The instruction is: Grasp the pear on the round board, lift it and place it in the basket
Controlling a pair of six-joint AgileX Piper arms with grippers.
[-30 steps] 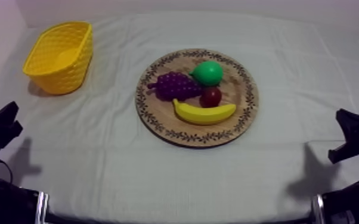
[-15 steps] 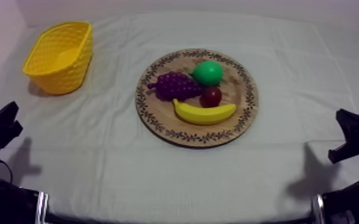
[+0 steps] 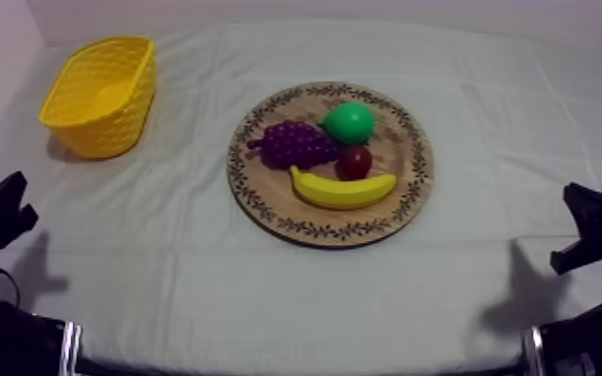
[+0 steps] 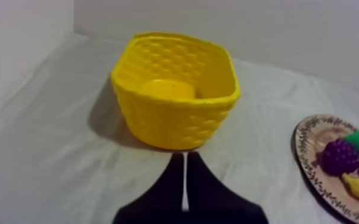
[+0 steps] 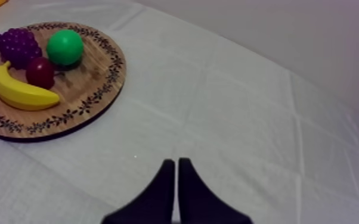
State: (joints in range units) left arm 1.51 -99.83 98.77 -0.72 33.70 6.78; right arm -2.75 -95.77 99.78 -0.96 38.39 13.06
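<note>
The green pear (image 3: pixel 348 122) lies at the far side of the round wooden board (image 3: pixel 265 210), touching the grapes and the small red fruit. The yellow basket (image 3: pixel 100 95) stands at the far left of the table. My left gripper (image 3: pixel 0 210) is raised at the left edge, shut on nothing; its fingers (image 4: pixel 185 156) form a narrow wedge pointing at the basket (image 4: pixel 170 122). My right gripper (image 3: pixel 590 225) is raised at the right edge, fingers (image 5: pixel 175 162) together, away from the board (image 5: pixel 92 83) and the pear (image 5: pixel 65 47).
On the board with the pear are a bunch of purple grapes (image 3: pixel 295 143), a small red fruit (image 3: pixel 354 161) and a banana (image 3: pixel 340 188). Bare cloth lies between the board and the basket and along the table's front.
My left gripper has shifted very slightly toward the left edge. The fruit, the board, the basket and the right arm have not moved.
</note>
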